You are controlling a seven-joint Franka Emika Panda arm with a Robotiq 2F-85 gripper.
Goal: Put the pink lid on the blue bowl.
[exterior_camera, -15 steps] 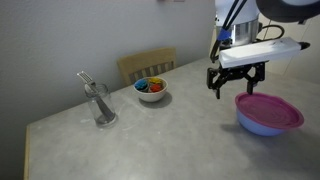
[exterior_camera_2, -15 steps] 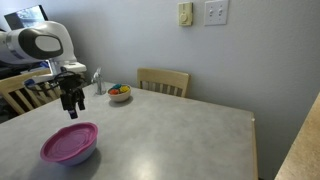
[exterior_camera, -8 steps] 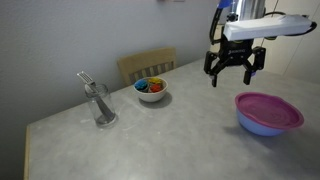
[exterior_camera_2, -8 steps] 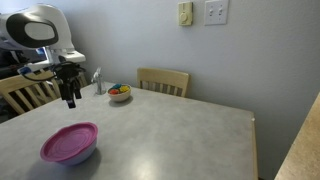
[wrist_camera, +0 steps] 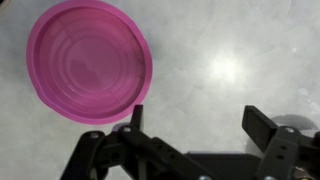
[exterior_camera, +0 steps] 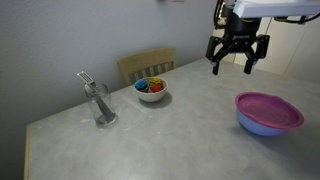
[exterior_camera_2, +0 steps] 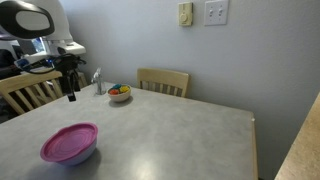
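Flat round magenta plastic lid [exterior_camera: 268, 103] covers the wide light-blue plastic bowl [exterior_camera: 262, 125] by the worktop [exterior_camera: 170, 130] edge; gripper [exterior_camera: 237, 62] hangs clear, jaws released, empty. Seemingly 0 steps remain.

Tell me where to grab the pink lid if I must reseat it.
Probably its raised rim, coming straight down. The pink lid lies flat on the blue bowl and looks too wide to span, so pinch the edge nearest the open pincer, one finger either side.

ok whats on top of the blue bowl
The pink lid lies on the blue bowl, covering its whole mouth. The bowl's inside is hidden by the lid.
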